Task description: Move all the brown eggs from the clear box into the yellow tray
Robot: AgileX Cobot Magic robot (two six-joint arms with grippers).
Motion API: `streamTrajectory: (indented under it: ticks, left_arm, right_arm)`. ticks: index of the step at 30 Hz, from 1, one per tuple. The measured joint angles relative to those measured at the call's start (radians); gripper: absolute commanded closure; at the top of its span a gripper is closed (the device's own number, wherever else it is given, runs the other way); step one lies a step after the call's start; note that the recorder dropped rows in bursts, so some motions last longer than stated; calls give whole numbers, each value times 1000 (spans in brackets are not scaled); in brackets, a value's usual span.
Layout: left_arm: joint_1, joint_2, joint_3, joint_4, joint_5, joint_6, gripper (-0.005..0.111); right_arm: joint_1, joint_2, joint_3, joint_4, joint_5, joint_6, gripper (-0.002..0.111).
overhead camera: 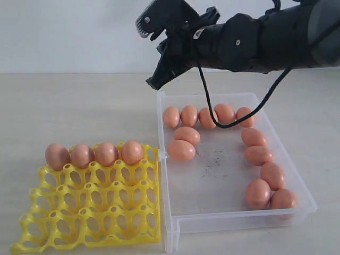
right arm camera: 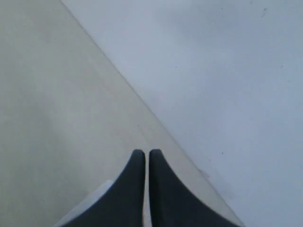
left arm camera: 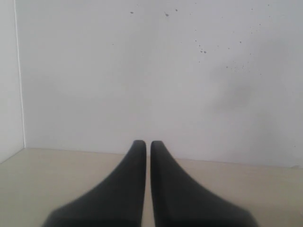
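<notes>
Clear box (overhead camera: 212, 164) on table (overhead camera: 79, 101). Twelve brown eggs (overhead camera: 181, 150) inside: five in row along box's far wall, two just inside its left wall, five strung along its right wall toward near corner. Yellow tray (overhead camera: 85, 212) touches box's left wall, four more brown eggs in tray's far row. Right gripper (overhead camera: 153, 83) hangs above box's far-left corner, fingers pressed together, nothing pinched. Black cable (overhead camera: 204, 93) droops over box's far egg row. Left gripper (left arm camera: 143, 145) pressed together, nothing pinched, place relative to box cannot tell
</notes>
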Motion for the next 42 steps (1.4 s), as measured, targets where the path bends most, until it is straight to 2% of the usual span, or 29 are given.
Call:
streamTrajectory:
  ticks: [2, 5, 7, 10, 11, 12, 13, 14, 19, 21, 23, 27, 31, 36, 39, 42]
  left_arm:
    - [0, 0, 0, 0, 0, 0, 103]
    - [0, 0, 0, 0, 0, 0, 103]
    - [0, 0, 0, 0, 0, 0, 103]
    - [0, 0, 0, 0, 0, 0, 103]
    - [0, 0, 0, 0, 0, 0, 103]
    - [0, 0, 0, 0, 0, 0, 103]
    - [0, 0, 0, 0, 0, 0, 103]
    - [0, 0, 0, 0, 0, 0, 103]
    - [0, 0, 0, 0, 0, 0, 103]
    - [0, 0, 0, 0, 0, 0, 103]
    - [0, 0, 0, 0, 0, 0, 103]
    - [0, 0, 0, 0, 0, 0, 103]
    - [0, 0, 0, 0, 0, 0, 103]
    - [0, 0, 0, 0, 0, 0, 103]
    - [0, 0, 0, 0, 0, 0, 103]
    - [0, 0, 0, 0, 0, 0, 103]
  right_arm:
    - [0, 13, 9, 55, -103, -21, 108]
    - [0, 21, 22, 277, -225, 33, 108]
    - [-10, 21, 33, 374, -277, 200, 108]
    - [-15, 24, 39, 365, -285, 484, 108]
    - [-15, 26, 40, 285, -283, 658, 108]
    - [-15, 26, 44, 207, -296, 741, 108]
    - [-3, 26, 61, 15, -354, 858, 108]
    - [3, 26, 70, -110, -397, 891, 108]
    - [73, 26, 85, -724, -504, 948, 108]
    - [114, 26, 87, -877, -450, 930, 108]
    - [163, 26, 88, -986, -310, 865, 108]
    - [235, 30, 90, -1061, 44, 661, 108]
    - [230, 29, 90, -1071, 261, 631, 108]
    - [134, 29, 90, -1079, 291, 934, 108]
    - [19, 29, 90, -1079, 236, 1247, 108]
    - [-121, 29, 101, -1075, 84, 1517, 108]
